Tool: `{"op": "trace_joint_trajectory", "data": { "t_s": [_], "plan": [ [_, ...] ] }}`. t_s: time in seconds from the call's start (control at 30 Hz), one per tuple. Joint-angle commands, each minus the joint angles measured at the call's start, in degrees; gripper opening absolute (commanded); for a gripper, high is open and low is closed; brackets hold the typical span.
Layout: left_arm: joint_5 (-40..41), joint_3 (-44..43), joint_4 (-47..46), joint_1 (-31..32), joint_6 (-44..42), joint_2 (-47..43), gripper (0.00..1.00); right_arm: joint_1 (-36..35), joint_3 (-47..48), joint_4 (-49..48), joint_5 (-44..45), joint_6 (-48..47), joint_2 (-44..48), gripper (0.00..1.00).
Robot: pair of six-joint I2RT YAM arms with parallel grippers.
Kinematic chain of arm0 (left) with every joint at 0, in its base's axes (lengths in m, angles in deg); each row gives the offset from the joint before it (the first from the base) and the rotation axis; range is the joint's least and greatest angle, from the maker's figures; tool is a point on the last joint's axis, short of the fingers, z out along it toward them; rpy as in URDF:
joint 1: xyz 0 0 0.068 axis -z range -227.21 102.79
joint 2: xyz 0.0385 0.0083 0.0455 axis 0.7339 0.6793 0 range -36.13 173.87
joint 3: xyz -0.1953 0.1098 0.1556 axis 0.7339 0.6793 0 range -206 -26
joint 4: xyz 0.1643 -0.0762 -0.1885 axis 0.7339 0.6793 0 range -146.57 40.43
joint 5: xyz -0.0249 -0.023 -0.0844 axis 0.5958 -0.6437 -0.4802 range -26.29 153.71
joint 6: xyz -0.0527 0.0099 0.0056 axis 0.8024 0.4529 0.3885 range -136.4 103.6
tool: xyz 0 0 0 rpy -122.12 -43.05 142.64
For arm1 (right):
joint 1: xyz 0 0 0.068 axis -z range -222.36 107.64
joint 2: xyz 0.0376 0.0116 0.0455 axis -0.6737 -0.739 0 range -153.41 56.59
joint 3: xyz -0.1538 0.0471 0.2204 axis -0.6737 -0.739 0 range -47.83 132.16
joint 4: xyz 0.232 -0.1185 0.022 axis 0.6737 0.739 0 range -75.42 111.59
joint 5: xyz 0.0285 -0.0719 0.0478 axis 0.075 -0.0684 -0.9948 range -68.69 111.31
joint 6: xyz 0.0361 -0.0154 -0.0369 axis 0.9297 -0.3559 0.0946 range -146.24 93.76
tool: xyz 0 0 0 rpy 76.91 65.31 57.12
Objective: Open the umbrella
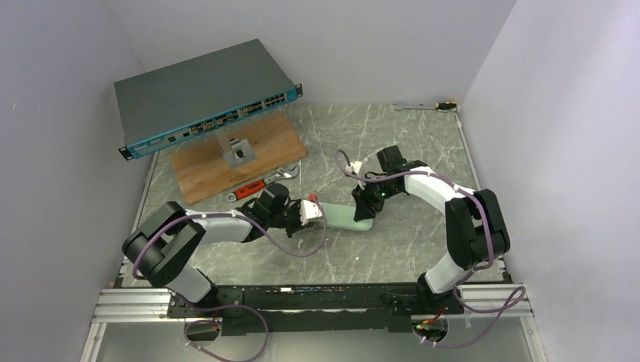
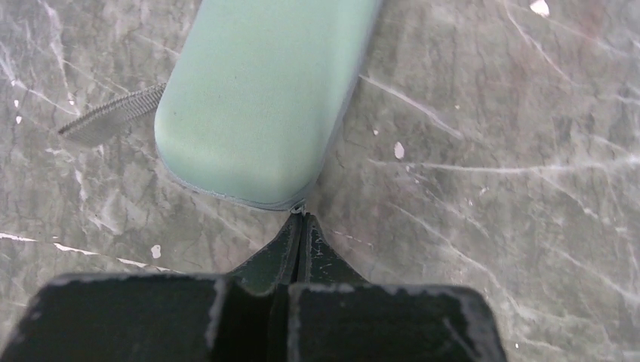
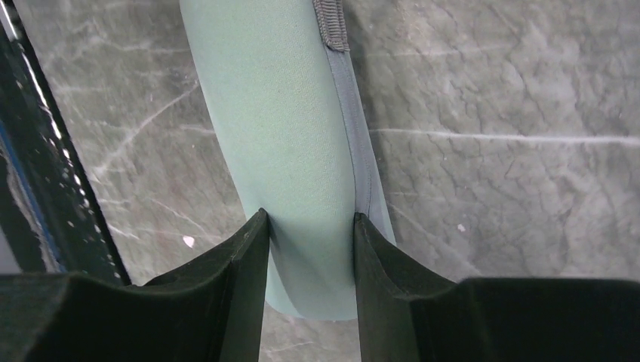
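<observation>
Mint-green is all that shows of the task's object: a long, rounded pale mint-green fabric sleeve (image 1: 343, 216) lies flat on the grey-green marbled table (image 1: 407, 151), just below the middle of the overhead view, and the umbrella is presumably inside it, since no tan fabric, shaft or handle can be seen. The right gripper (image 1: 367, 210) has its two black jaws partly open and pressed against either side of the sleeve near its right end, clamping it. The left gripper (image 2: 300, 226) has its jaws fully together, tips touching the seam at the sleeve's rounded left end; I cannot tell whether they nip any fabric. A grey ribbed webbing strap (image 2: 113, 115) sticks out from under that end, at the left of the left wrist view. The step in hand looks like getting the cover off, so the task is barely begun. Next, the left arm probably needs a firm hold on the fabric and a pull along the sleeve's length towards the left of the frame, while the right holds the body steady.
</observation>
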Motion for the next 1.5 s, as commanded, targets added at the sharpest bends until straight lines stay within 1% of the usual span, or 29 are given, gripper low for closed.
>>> {"op": "trace_joint_trajectory", "data": {
  "t_s": [0.0,0.07,0.2,0.3,0.5,0.6,0.73,0.8,0.83,0.9,0.93,0.97,1.0,1.07,1.13,1.17,1.23,1.3,1.37,1.47],
  "plan": [
    [-2.13,-1.73,-3.97,0.85,9.39,1.31,0.00,2.30,0.00,-8.67,1.94,16.16,-0.31,0.00],
    [-1.28,-3.00,-4.51,0.91,11.07,2.04,0.00,2.54,-1.19,-11.04,1.19,21.83,0.16,0.00],
    [0.51,-6.51,-5.48,1.01,14.38,4.32,0.00,2.72,-6.35,-18.73,0.96,34.09,2.77,0.00],
    [1.10,-9.48,-5.02,1.67,15.74,6.52,0.00,3.28,-8.84,-23.26,2.31,41.56,4.25,0.00],
    [-0.31,-14.24,-3.07,6.64,12.80,9.95,0.00,6.00,-12.62,-27.81,7.95,54.38,6.85,0.00],
    [-1.36,-16.03,-1.29,9.13,10.96,10.98,0.00,7.40,-15.02,-30.35,9.96,59.27,8.66,0.00],
    [-2.91,-16.22,-0.06,11.48,9.03,10.96,0.00,7.71,-19.53,-35.06,14.02,66.36,11.69,0.00],
    [-3.87,-15.71,0.55,12.04,9.45,10.53,0.00,7.73,-21.03,-38.08,12.61,69.21,12.24,0.00],
    [-3.90,-15.45,1.16,12.03,10.19,10.30,0.00,7.67,-21.04,-38.15,11.17,69.27,12.10,0.07],
    [-3.87,-14.35,2.80,11.30,9.96,9.55,0.00,7.77,-19.96,-36.21,8.66,66.58,12.53,0.51],
    [-3.70,-13.43,3.60,10.61,8.92,9.10,0.00,8.13,-19.32,-33.69,8.53,64.22,13.04,0.73],
    [-3.69,-12.44,4.14,9.94,7.56,8.44,0.00,8.89,-18.58,-31.34,7.41,60.10,13.31,0.82],
    [-3.72,-11.52,4.85,9.25,5.99,7.83,0.00,9.79,-17.62,-28.80,6.15,56.67,13.38,0.85],
    [-4.04,-10.52,6.78,7.49,2.98,6.75,0.00,11.50,-14.97,-23.46,5.52,49.80,13.19,0.86],
    [-4.97,-10.49,8.76,5.71,0.67,6.11,0.00,12.10,-11.45,-19.51,6.29,42.50,12.64,0.87],
    [-5.28,-10.59,9.54,4.83,-0.32,5.92,0.00,12.14,-9.41,-17.64,5.85,38.27,12.03,0.87],
    [-5.93,-10.93,10.64,3.45,-2.14,5.84,0.00,12.01,-4.77,-15.19,4.02,32.77,9.68,0.87],
    [-5.95,-11.50,11.25,2.48,-3.33,6.07,0.00,11.28,2.43,-11.70,2.45,29.88,5.19,0.87],
    [-6.18,-12.39,11.95,1.88,-4.04,6.45,0.00,9.73,8.91,-8.16,2.58,29.21,-1.16,0.86],
    [-5.90,-13.19,11.97,1.45,-4.46,6.65,0.00,7.26,15.44,-6.08,3.19,27.89,-6.05,0.86]
  ]
}}
